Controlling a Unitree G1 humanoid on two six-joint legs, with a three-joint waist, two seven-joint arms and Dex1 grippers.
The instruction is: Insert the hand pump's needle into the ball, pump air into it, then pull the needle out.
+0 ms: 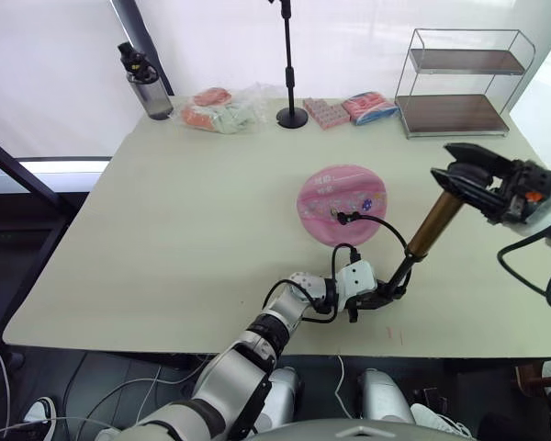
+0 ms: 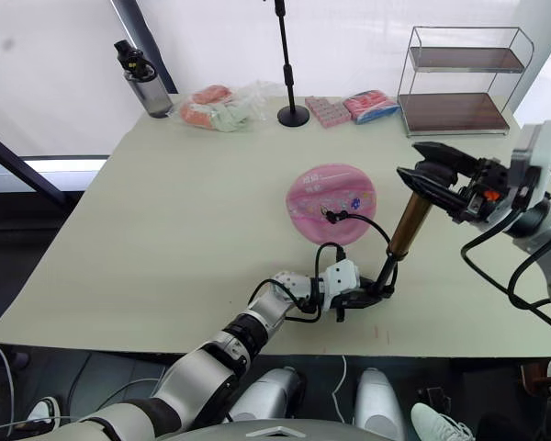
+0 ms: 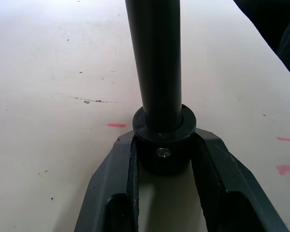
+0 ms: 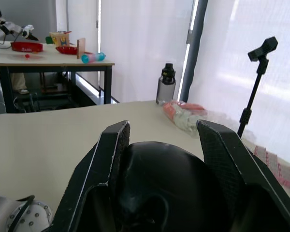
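Observation:
The ball lies as a flat pink disc with small prints on the middle of the table. The hand pump leans over the table to its right, a bronze cylinder. My left gripper is shut on its black lower end cap near the front edge. At the upper end, my right gripper is shut around the black round knob. A thin black hose loops from the pump's base to the ball's top. The needle at its tip is too small to make out.
Along the back edge stand a water bottle, a clear bag of packets, a black microphone stand, pink packets and a two-tier wire shelf. The table's left half is bare.

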